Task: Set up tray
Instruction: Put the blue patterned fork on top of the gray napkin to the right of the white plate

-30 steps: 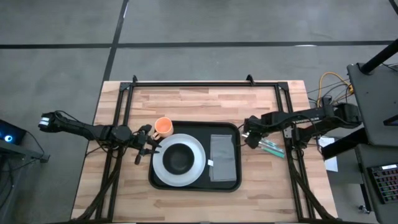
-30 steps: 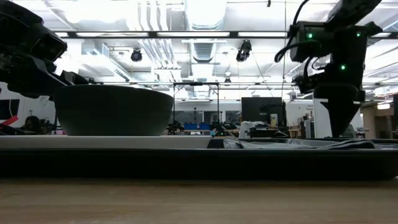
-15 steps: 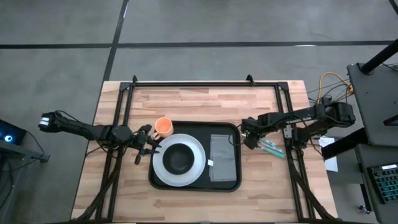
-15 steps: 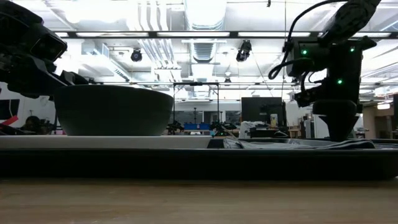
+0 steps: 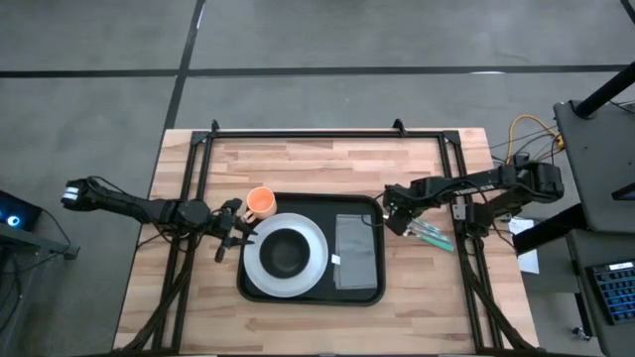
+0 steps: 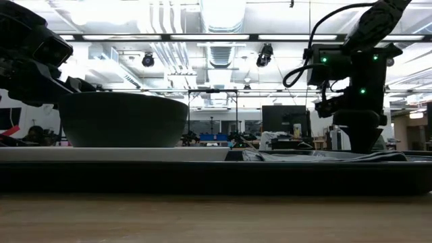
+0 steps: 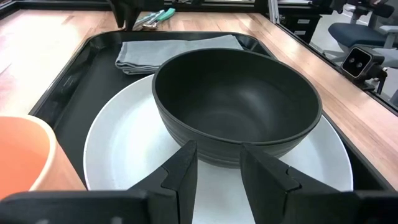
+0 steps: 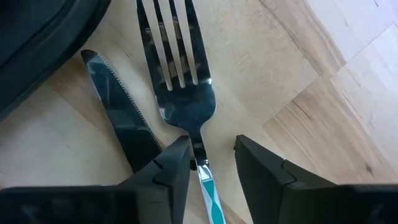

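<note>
Two end effectors we see: the right end effector, fingers spread astride a fork beside a knife, and the left end effector, spread, facing the bowl. The tray lies mid-counter.

Wooden table occupying the centre of the high view, carrying the black tray at frame centre. An orange cup is standing in the tray at its upper left corner. A fork and a knife are lying side by side just right of the tray.
</note>
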Controlling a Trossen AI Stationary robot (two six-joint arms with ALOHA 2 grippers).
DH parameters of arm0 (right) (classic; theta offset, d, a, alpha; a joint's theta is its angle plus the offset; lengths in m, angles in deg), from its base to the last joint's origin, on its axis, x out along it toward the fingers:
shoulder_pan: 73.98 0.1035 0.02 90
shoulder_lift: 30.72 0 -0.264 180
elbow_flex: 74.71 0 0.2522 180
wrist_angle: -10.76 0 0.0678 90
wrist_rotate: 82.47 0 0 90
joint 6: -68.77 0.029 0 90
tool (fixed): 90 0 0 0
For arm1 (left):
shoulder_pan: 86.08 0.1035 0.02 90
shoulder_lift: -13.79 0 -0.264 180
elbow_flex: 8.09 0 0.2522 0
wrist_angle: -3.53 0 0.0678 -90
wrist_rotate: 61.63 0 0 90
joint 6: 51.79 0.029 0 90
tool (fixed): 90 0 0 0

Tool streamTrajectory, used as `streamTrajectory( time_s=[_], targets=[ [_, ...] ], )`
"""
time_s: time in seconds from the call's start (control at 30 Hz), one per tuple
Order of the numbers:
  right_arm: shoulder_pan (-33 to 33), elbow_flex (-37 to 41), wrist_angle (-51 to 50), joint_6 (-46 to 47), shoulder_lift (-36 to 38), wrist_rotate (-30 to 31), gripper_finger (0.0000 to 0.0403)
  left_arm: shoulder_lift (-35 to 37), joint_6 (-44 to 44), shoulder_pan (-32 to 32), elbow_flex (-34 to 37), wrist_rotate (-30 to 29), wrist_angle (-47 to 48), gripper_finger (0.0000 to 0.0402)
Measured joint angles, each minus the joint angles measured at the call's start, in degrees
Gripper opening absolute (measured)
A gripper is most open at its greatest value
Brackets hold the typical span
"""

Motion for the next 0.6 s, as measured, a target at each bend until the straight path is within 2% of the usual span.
streamTrajectory(
  time_s=[0.3, 0.6],
  targets=[
    [-0.26, 0.00, 0.01, -2.91, 0.00, 0.13, 0.0018, 0.00, -0.01, -0.01, 0.00, 0.00, -0.01, 0.0101],
    [-4.35, -0.69, -2.51, -3.15, 0.80, -1.47, 0.0013, -0.01, -0.01, 0.00, 0.00, 0.00, -0.01, 0.0101]
  ],
)
